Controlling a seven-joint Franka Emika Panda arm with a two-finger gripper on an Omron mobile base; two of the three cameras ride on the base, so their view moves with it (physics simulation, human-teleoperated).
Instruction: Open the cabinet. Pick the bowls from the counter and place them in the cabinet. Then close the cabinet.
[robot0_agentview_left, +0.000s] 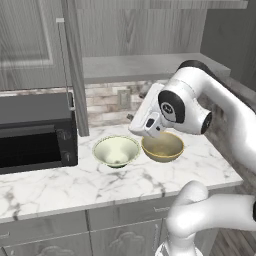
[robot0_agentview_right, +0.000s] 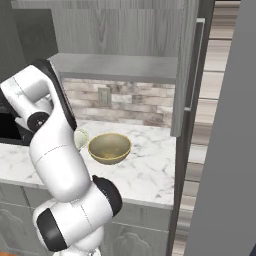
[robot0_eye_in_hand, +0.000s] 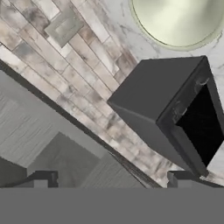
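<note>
The left base view shows both bowls side by side at the centre of the frame on the marble worktop: the cream bowl on the left and the tan bowl to its right, their rims close together, the arm's wrist covering the tan bowl's upper rim. The black microwave stands at the left of that frame, near the cream bowl. In the right base view the tan bowl lies open to sight at centre, while the cream bowl is a sliver behind the white arm. That view also shows the right cabinet door swung open, edge-on, in the upper right; the left base view shows the left cabinet door open too, its slim handle above the microwave.

In the hand view the pincer has its two dark tips spread wide at the bottom of the frame, holding and touching nothing. Beyond them lie the tiled back wall, the microwave at right and the cream bowl at the top right.
</note>
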